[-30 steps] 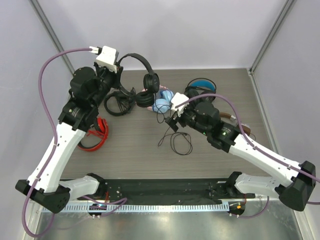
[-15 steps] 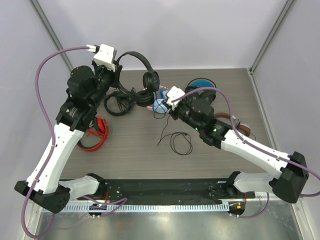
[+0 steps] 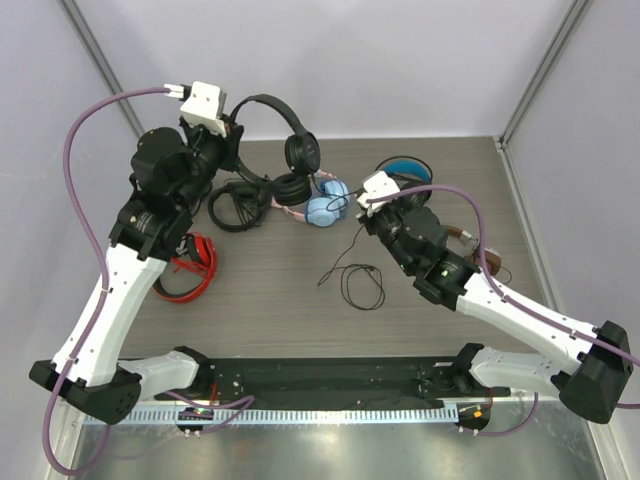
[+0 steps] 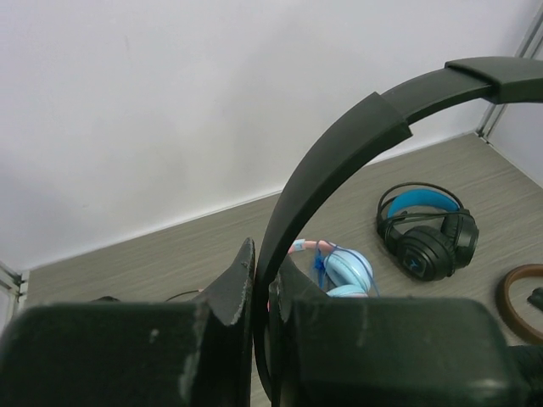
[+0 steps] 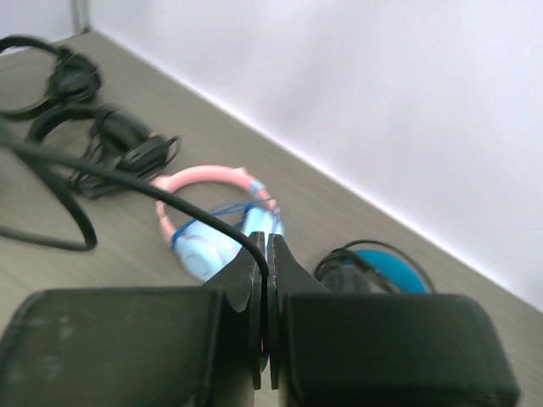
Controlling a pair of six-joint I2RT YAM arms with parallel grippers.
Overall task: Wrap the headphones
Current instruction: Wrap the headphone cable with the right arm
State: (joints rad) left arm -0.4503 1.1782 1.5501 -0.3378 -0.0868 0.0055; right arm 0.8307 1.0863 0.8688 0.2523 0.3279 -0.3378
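Both hands (image 4: pixel 265 284) (image 5: pixel 265 259) on the headphones (image 4: pixel 339 144)

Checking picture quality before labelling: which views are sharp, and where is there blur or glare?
Top external: sharp, evenly lit, soft shadows, no glare. Left wrist: the held black headphones and the jaws fill the foreground, slightly soft; the blue-lined headphones behind are sharper. Right wrist: blurred throughout, the pink-and-blue headphones and the cable smeared.

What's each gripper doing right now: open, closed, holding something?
Left gripper: closed on the thin headband of the slim all-black on-ear headphones.
Right gripper: closed on those headphones' long thin black cable.
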